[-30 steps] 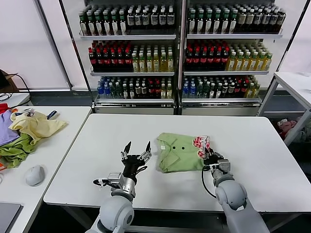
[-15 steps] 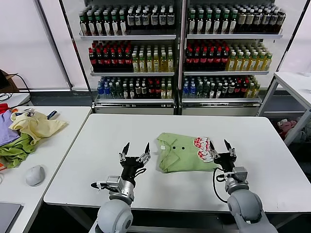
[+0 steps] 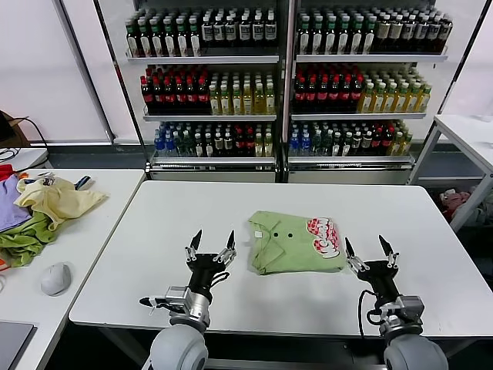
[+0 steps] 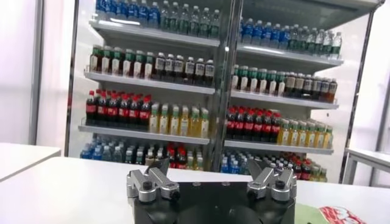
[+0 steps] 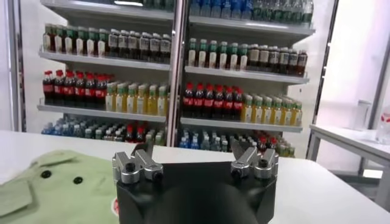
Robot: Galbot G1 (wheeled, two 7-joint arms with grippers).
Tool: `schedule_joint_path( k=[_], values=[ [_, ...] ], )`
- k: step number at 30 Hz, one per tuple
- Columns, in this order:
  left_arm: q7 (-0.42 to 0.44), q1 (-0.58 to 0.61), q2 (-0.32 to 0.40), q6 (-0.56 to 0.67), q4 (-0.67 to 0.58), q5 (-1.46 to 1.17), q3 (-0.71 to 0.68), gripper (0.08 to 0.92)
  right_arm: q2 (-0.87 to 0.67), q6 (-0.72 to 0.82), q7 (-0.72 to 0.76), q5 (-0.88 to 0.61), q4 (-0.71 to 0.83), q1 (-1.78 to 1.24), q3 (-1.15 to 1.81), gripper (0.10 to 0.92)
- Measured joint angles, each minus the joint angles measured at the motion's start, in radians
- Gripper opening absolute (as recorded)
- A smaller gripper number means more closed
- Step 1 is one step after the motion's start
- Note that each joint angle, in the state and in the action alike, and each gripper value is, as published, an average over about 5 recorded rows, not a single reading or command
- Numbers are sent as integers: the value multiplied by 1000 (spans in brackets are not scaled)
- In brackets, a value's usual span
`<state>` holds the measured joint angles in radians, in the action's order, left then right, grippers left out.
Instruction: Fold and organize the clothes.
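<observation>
T-shirt (image 3: pixel 294 242) folded, now released; right gripper (image 3: pixel 370 252) withdrawn, jaws apart; left gripper (image 3: pixel 209 243) jaws apart.

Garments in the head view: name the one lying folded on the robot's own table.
The light green T-shirt, with a red-and-white print; the yellow, darker green and purple garments are heaped on the side table.

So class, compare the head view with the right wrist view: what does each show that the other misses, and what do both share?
Only the head view shows the side table with its pile of garments and computer mouse, the open left gripper, and the red-and-white print. Only the right wrist view shows the right gripper's fingers close up, from behind. Both show the folded light green T-shirt, the open right gripper clear of it, the white table and the bottle shelves.
</observation>
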<state>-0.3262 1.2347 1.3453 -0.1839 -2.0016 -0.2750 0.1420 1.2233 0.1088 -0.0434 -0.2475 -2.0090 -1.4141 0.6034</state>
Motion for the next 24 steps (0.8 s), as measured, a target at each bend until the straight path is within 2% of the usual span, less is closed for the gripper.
schedule_joint_path(
  k=[24],
  values=[
    [0, 41, -3, -5, -33, 25, 11, 823, -4, -20, -27, 13, -96, -83, 41, 823]
  ],
)
